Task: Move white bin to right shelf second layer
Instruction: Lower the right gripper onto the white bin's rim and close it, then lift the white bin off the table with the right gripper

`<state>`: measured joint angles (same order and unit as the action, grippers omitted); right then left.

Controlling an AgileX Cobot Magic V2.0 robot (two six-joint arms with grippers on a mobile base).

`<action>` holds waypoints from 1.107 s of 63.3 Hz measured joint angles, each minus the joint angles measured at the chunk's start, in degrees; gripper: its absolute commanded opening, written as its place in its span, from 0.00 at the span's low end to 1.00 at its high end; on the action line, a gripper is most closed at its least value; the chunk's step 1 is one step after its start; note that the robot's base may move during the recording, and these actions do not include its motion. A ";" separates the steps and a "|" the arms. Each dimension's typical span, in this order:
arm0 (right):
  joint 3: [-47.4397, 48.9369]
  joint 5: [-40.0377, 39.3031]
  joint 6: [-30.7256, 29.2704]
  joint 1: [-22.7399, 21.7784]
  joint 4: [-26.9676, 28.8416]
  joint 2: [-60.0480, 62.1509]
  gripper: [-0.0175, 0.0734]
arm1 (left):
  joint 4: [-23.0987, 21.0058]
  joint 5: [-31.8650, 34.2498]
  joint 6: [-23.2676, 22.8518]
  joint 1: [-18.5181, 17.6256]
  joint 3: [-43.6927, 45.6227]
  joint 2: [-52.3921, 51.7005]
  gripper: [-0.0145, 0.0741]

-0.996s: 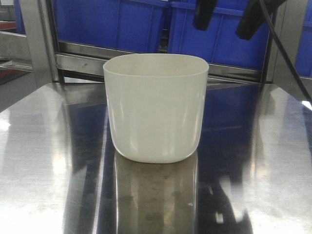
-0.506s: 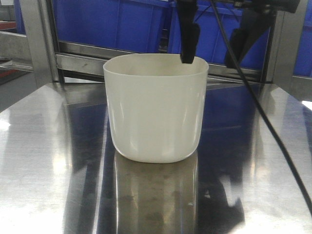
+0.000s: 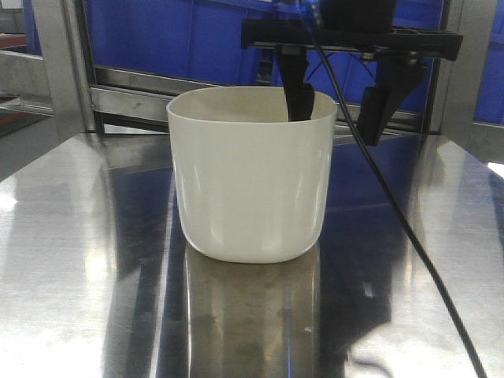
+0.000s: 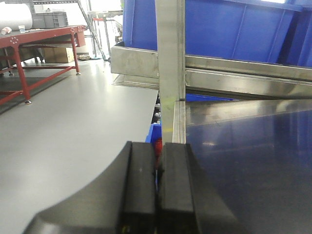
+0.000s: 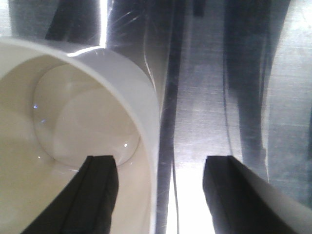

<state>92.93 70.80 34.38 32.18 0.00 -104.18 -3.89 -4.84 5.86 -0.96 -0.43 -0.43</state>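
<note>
The white bin [image 3: 248, 189] stands upright on the mirror-like steel tabletop [image 3: 79, 276], near the middle. My right gripper [image 3: 335, 114] is open and straddles the bin's right wall. One of its fingers [image 3: 300, 101] dips inside the mouth and the other hangs outside to the right. The right wrist view shows the same: the bin [image 5: 73, 112] at the left and the right gripper [image 5: 163, 195] with the bin's wall between its jaws, not touching. My left gripper [image 4: 159, 185] is shut and empty by the table's left edge. The right shelf second layer is out of view.
Blue ribbed crates [image 3: 197, 39] sit on a steel rack behind the table, with a front rail [image 3: 134, 102] and an upright post [image 3: 59, 63]. A black cable [image 3: 409, 236] trails from the right arm across the tabletop. A red-framed bench [image 4: 29, 44] stands far off on the floor.
My right gripper has come down from the top of the view to the bin's right rim, and one finger now reaches inside the mouth. The bin has not moved.
</note>
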 measured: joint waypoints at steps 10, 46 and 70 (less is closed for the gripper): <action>0.00 0.00 0.04 0.00 0.00 0.00 0.74 | 0.00 0.00 0.00 0.00 0.00 0.00 0.26; 0.00 0.00 2.42 0.23 -0.31 0.00 0.40 | 0.00 0.00 0.00 0.00 0.00 0.00 0.26; 0.04 -0.14 2.59 0.33 -0.55 0.00 0.25 | 0.00 0.00 0.00 0.00 0.00 0.00 0.26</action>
<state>92.97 70.66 36.96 32.51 -0.55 -104.18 -3.89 -4.84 5.86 -0.96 -0.43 -0.43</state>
